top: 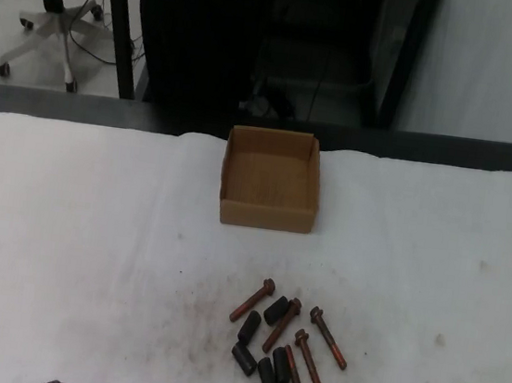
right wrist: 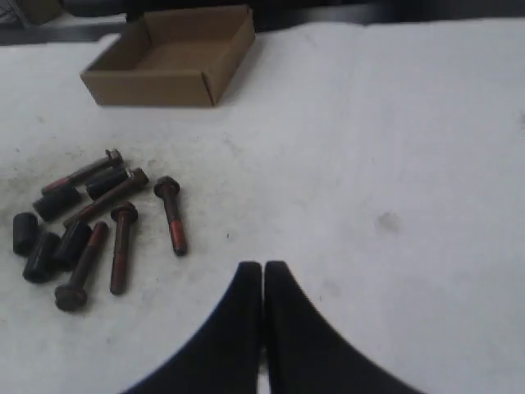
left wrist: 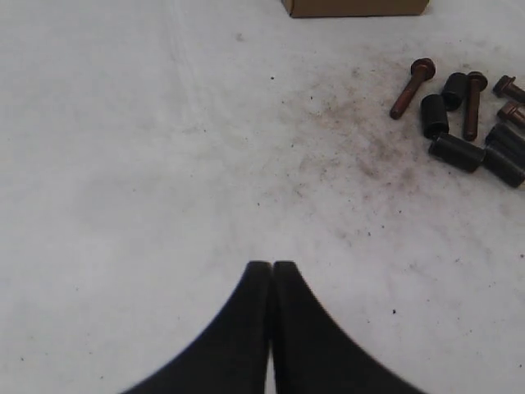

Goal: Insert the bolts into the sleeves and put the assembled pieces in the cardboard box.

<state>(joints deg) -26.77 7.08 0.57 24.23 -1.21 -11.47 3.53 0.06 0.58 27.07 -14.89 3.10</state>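
Several rusty brown bolts (top: pixel 327 337) and several short black sleeves (top: pixel 245 359) lie loose in a heap on the white cloth near the front middle of the bench. The bolts (right wrist: pixel 171 215) and sleeves (right wrist: pixel 56 202) also lie in the right wrist view, the sleeves (left wrist: pixel 456 152) and some bolts (left wrist: pixel 412 88) in the left wrist view. The open cardboard box (top: pixel 270 178) stands behind the heap with nothing inside it. My left gripper (left wrist: pixel 271 267) is shut and empty over bare cloth to the left of the heap. My right gripper (right wrist: pixel 262 267) is shut and empty to the right of it.
The white cloth (top: pixel 65 224) is stained with rust around the heap. A dark bench edge (top: pixel 61 104) runs along the back. Beyond it stand an office chair (top: pixel 50 7) and dark table legs.
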